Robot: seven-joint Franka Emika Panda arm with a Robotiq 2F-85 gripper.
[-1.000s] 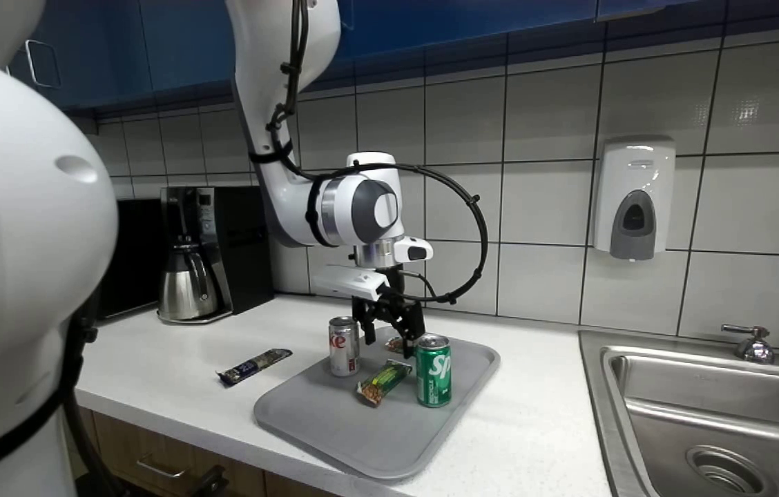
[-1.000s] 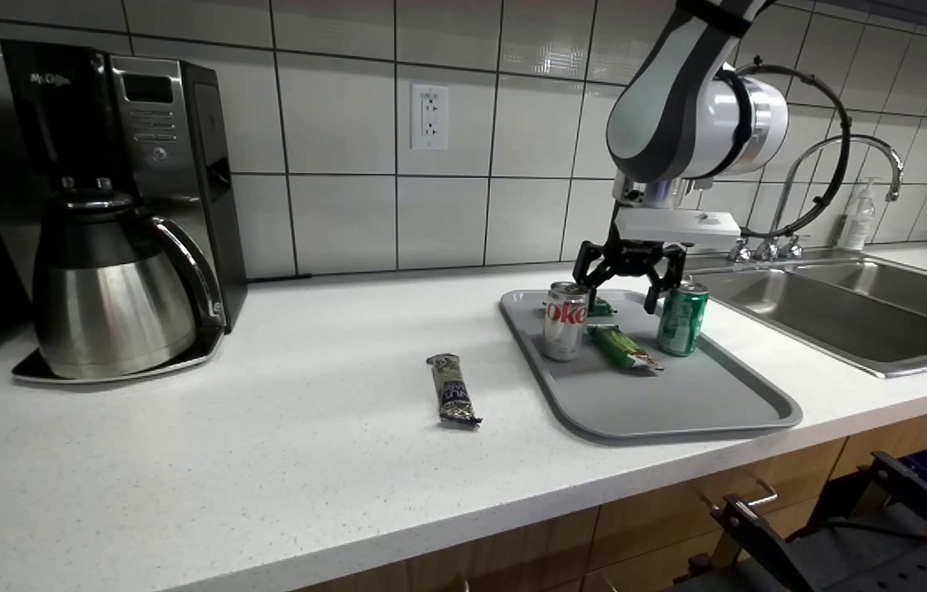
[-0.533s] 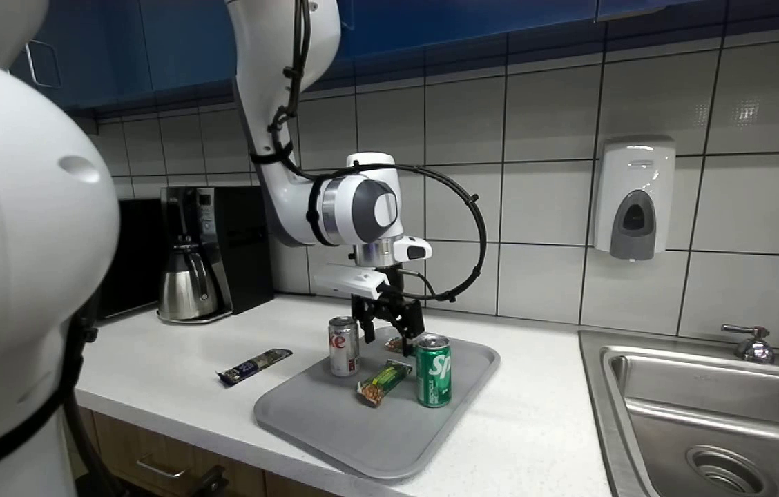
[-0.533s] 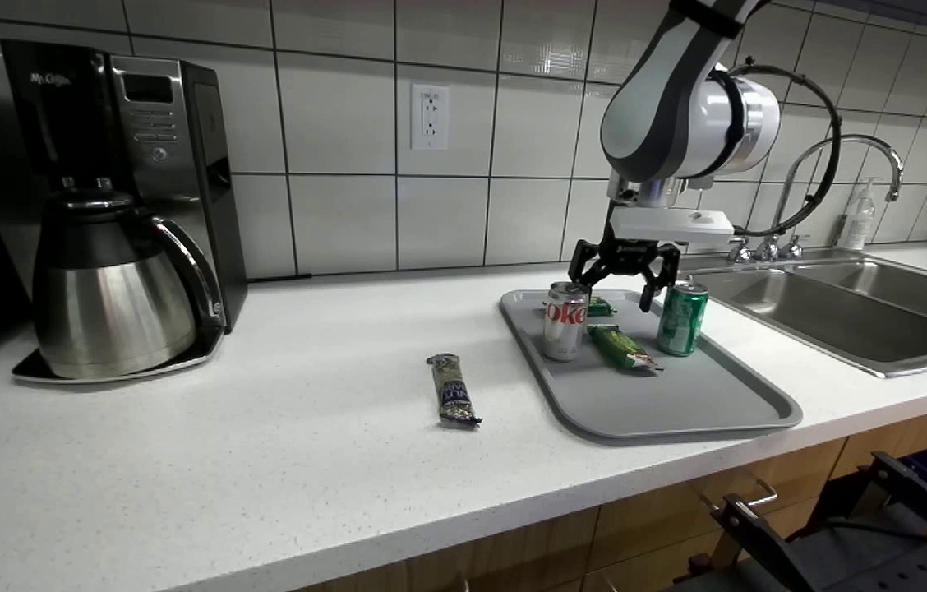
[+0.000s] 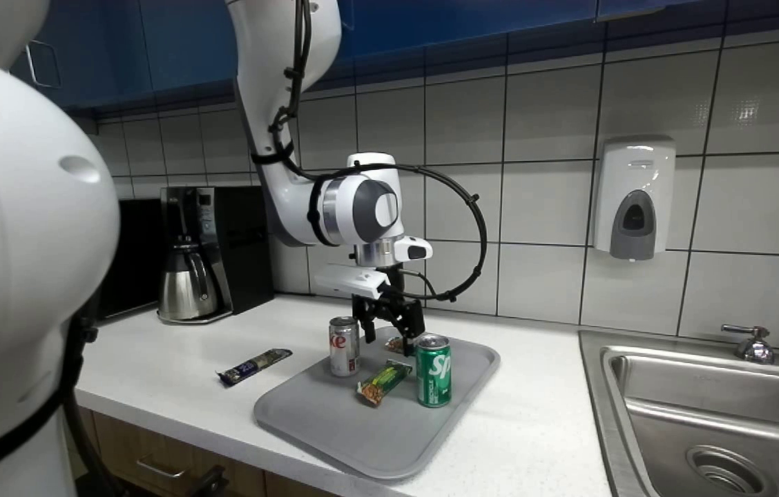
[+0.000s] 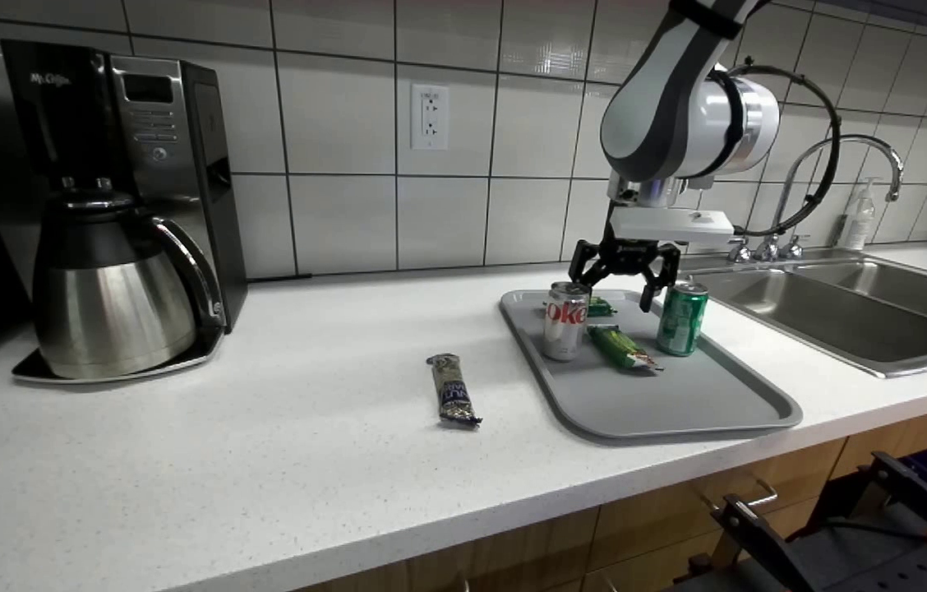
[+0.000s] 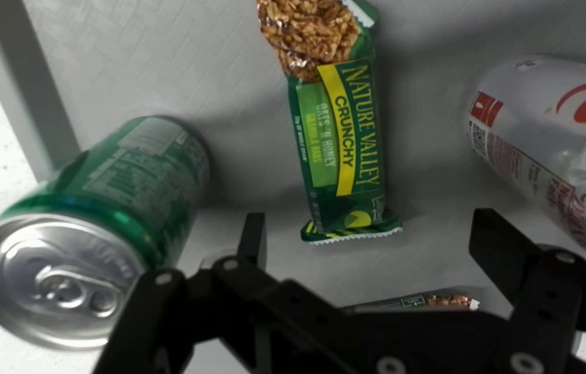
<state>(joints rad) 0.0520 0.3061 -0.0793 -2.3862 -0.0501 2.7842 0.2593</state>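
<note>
Wrist view: jaws spread wide, the gripper (image 7: pixel 368 228) is shown at bottom, a granola bar (image 7: pixel 340 135) at upper centre, a green can (image 7: pixel 101 228) at left; in an exterior view, the gripper is seen mid-frame over a gray tray (image 5: pixel 355 435); in an exterior view, a silver can (image 6: pixel 565 325) right of centre.

The tool (image 5: pixel 387 345) hangs over a gray tray (image 5: pixel 362 438) bearing 2 upright cans (image 5: pixel 434 376) (image 5: pixel 344 352).

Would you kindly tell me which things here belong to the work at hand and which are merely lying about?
Likely in the work, being nearest the open fingers:
Nature Valley bar
second green bar
Coke can
green can
gray tray

Probably just lying about:
dark-wrapped bar, off the tray
coffee maker
soap dispenser
</note>
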